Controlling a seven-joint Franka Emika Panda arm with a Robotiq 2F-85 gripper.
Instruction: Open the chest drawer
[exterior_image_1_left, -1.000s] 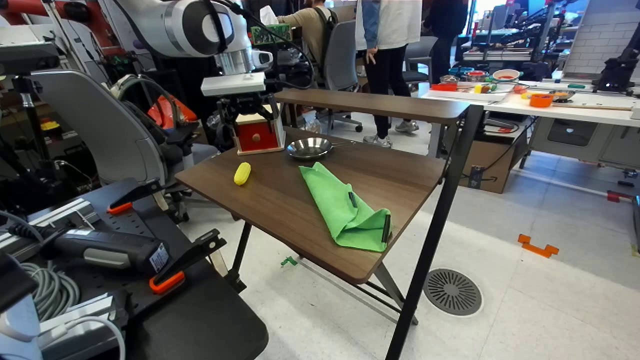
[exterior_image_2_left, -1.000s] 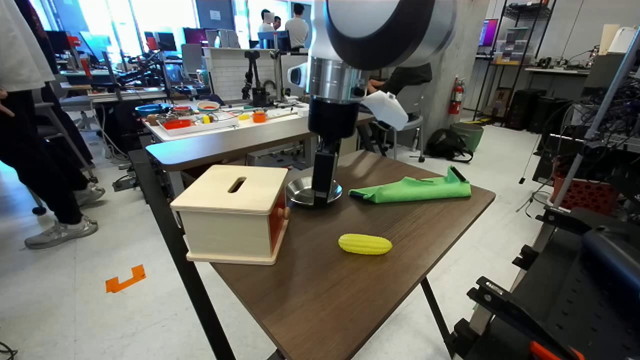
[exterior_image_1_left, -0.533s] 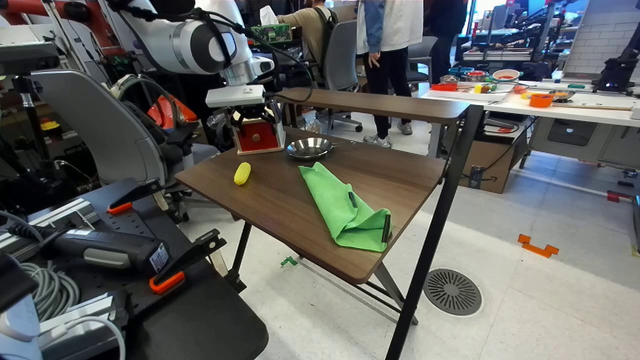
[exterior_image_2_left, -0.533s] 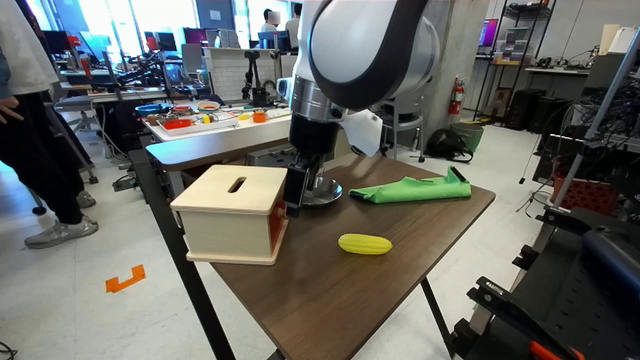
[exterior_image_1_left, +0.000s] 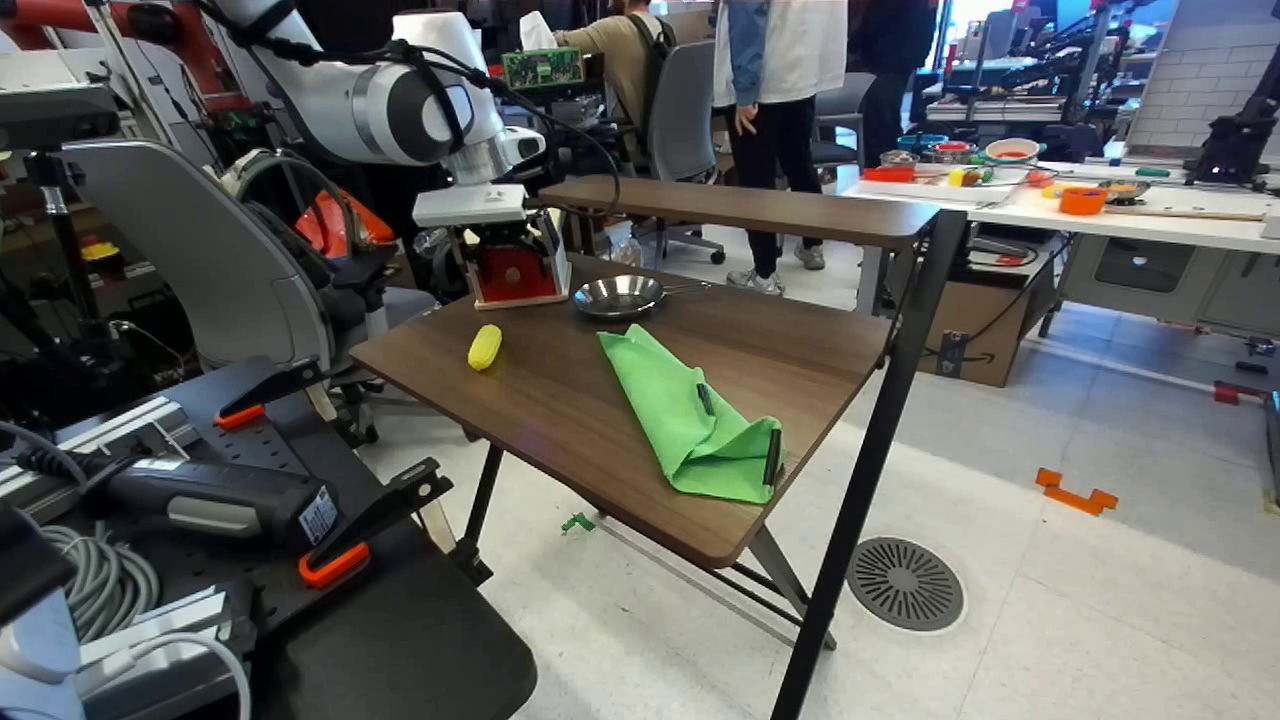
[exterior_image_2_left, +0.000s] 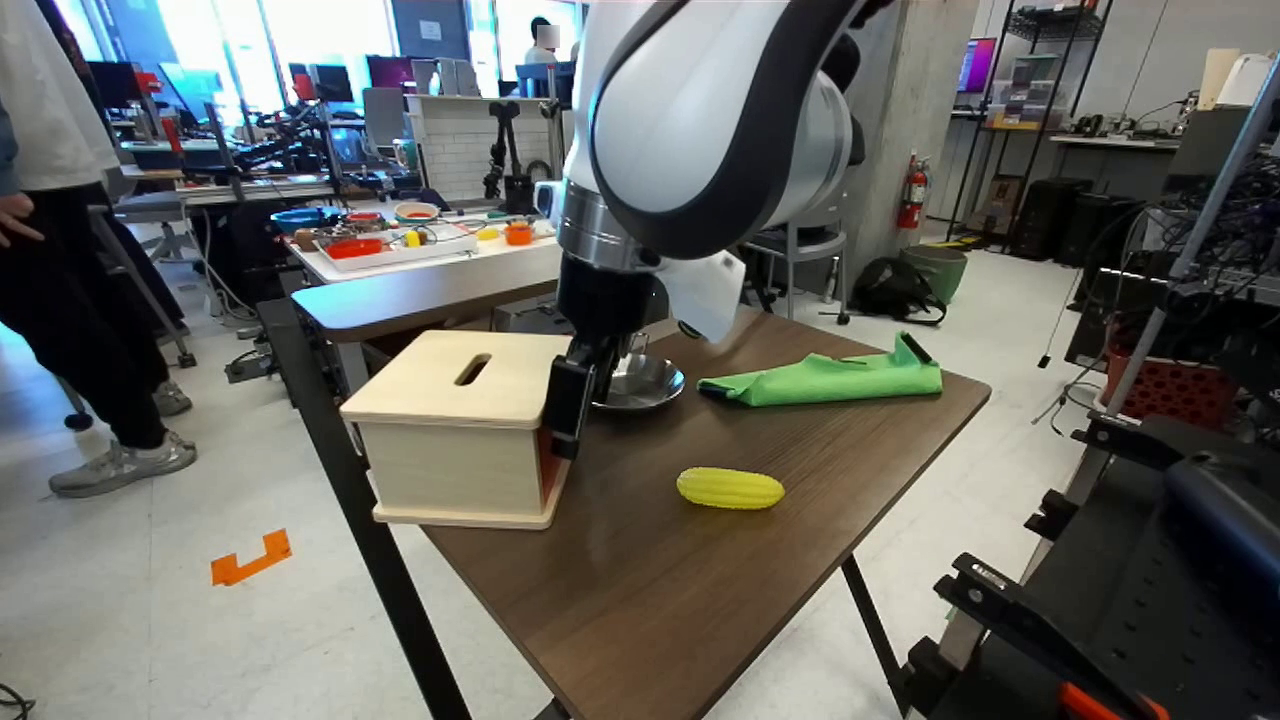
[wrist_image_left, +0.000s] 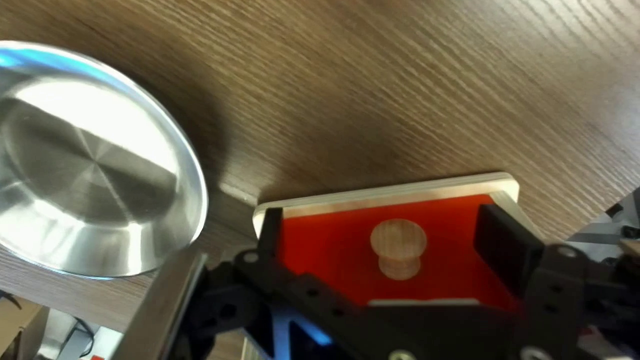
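Wrist view | claw (wrist_image_left: 382, 227) stood spread wide, holding nothing, its fingers (wrist_image_left: 505, 245) at 9 and 3 o'clock of the wooden knob (wrist_image_left: 398, 242) | red-fronted chest drawer (wrist_image_left: 345, 250) sat in its pale wooden chest (exterior_image_2_left: 455, 470), between the view's 4 and 5 o'clock | metal bowl (wrist_image_left: 95, 157) gleamed at 9 o'clock | yellow corn (exterior_image_2_left: 730, 488) lay on the tabletop (exterior_image_2_left: 680, 600) at 5 o'clock in an exterior view

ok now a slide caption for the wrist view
Black jaws, open, flank the round pale wooden knob of a flat red drawer front; a shiny round metal bowl sits at left.
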